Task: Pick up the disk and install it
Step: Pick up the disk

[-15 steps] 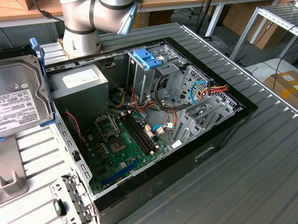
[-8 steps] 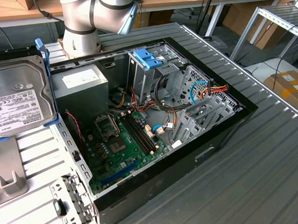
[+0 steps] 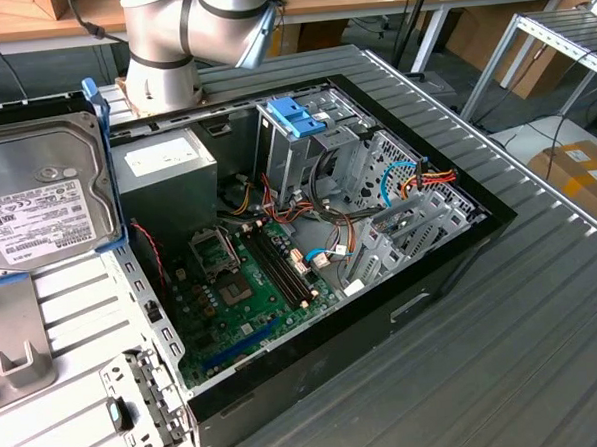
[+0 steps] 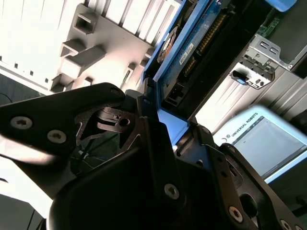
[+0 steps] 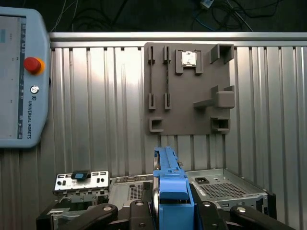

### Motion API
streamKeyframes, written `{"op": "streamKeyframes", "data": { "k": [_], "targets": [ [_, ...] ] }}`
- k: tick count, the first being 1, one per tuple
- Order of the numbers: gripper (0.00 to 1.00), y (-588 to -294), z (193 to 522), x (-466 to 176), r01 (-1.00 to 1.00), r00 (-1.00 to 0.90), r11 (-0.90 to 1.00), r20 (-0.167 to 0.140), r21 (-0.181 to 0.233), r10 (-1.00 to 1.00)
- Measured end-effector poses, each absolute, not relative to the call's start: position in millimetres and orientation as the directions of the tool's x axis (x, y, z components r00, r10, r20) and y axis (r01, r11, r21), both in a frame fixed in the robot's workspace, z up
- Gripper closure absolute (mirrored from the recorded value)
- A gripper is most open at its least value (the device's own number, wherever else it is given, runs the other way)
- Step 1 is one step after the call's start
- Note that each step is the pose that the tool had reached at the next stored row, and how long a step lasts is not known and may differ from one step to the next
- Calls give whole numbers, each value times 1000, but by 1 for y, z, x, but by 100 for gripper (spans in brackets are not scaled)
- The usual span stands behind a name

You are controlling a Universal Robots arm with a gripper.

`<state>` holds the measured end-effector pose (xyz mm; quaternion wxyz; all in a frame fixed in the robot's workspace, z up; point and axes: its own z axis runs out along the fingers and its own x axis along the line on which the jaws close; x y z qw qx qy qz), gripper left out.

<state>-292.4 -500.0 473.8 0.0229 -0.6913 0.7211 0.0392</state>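
The disk [image 3: 39,197], a grey metal drive with a white label and light-blue rails, hangs in the air at the exterior view's left, above the ribbed table and beside the open computer case [image 3: 460,245]. In the second wrist view my gripper [image 4: 169,120] is shut on the disk [image 4: 192,52], its black fingers [image 4: 146,120] clamping the blue rail at one end. In the first wrist view the disk [image 5: 168,177] shows edge-on, rising from between my gripper [image 5: 170,213] jaws.
Inside the case are a motherboard [image 3: 251,276], a grey power-supply box [image 3: 166,180] and a drive cage holding a bare blue bracket [image 3: 298,113]. A grey fixture plate [image 5: 189,88] lies on the table, with a teach pendant [image 5: 21,76] beside it. The arm's base [image 3: 165,60] stands behind the case.
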Motion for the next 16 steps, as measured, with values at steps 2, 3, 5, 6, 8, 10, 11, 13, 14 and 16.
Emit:
{"op": "streamKeyframes", "data": {
  "k": [2, 3, 5, 6, 8, 10, 11, 13, 14, 16],
  "targets": [
    [63, -501, 473, -290, -999, -43, 41, -87, 25, -995],
    [63, -501, 473, -289, -999, -43, 41, -87, 25, -995],
    [63, -502, 473, -288, -999, -43, 41, -87, 25, -995],
    [63, -502, 473, -287, -999, -43, 41, -87, 25, -995],
    [63, -503, 473, -285, -999, -43, 41, -87, 25, -995],
    [63, -504, 472, -283, -999, -43, 41, -87, 25, -995],
    [63, -504, 472, -282, -999, -43, 41, -87, 25, -995],
    [63, -505, 472, -281, -999, -43, 41, -87, 25, -995],
    [63, -505, 472, -280, -999, -43, 41, -87, 25, -995],
    [63, -506, 472, -279, -999, -43, 41, -87, 25, -995]
  ]
}}
